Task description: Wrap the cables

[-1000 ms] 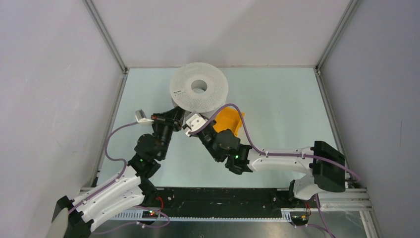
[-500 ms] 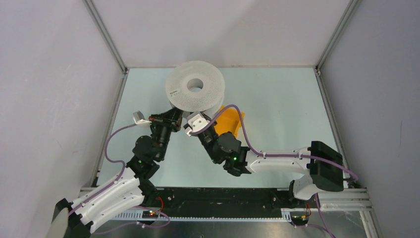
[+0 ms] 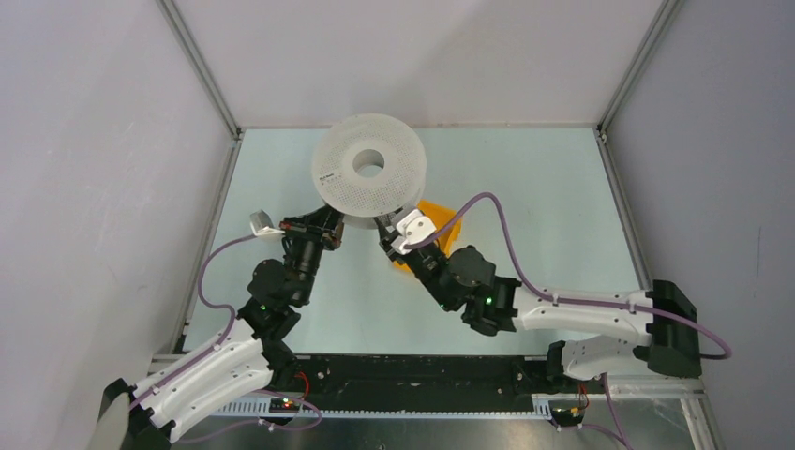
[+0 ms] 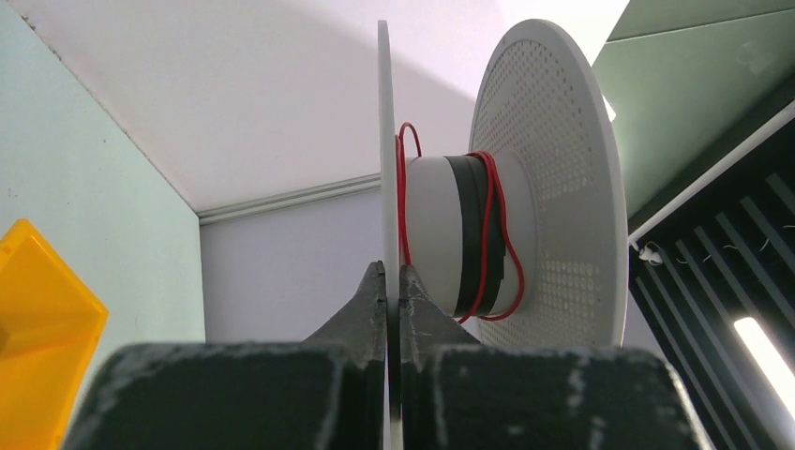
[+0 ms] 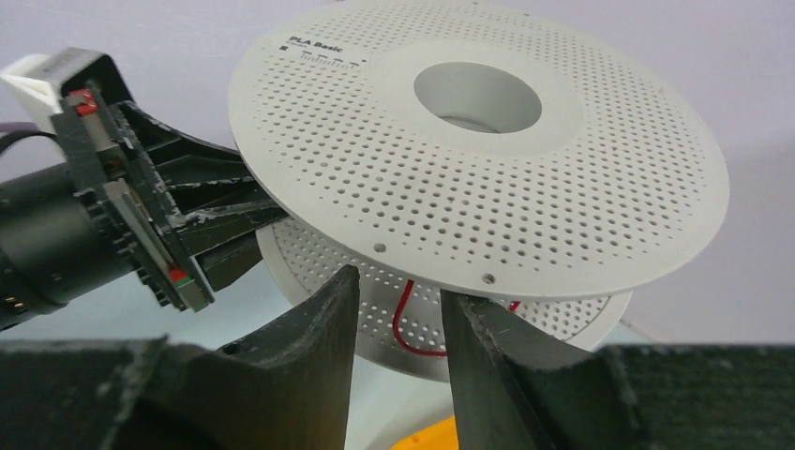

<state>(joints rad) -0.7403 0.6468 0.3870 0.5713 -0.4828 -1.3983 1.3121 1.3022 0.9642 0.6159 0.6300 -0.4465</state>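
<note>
The white perforated spool (image 3: 368,173) is held tilted off the table at the back centre. My left gripper (image 3: 328,230) is shut on the edge of its thin flange (image 4: 384,141); the fingertips (image 4: 377,281) pinch the plate. The thin red cable (image 4: 494,234) is wound loosely round the spool's hub over a black band. My right gripper (image 3: 389,236) is open just below the spool's near rim (image 5: 487,178). A loop of the red cable (image 5: 412,333) hangs between the flanges, in line with the gap between my right gripper's (image 5: 398,295) fingers, untouched.
An orange plastic piece (image 3: 437,230) lies on the table under my right wrist; it also shows in the left wrist view (image 4: 37,309) and the right wrist view (image 5: 441,436). Grey walls and metal frame rails enclose the pale green table (image 3: 544,206).
My right arm has swung to the right and its gripper now points at the spool's near rim from the right. The spool and my left gripper have shifted slightly left.
</note>
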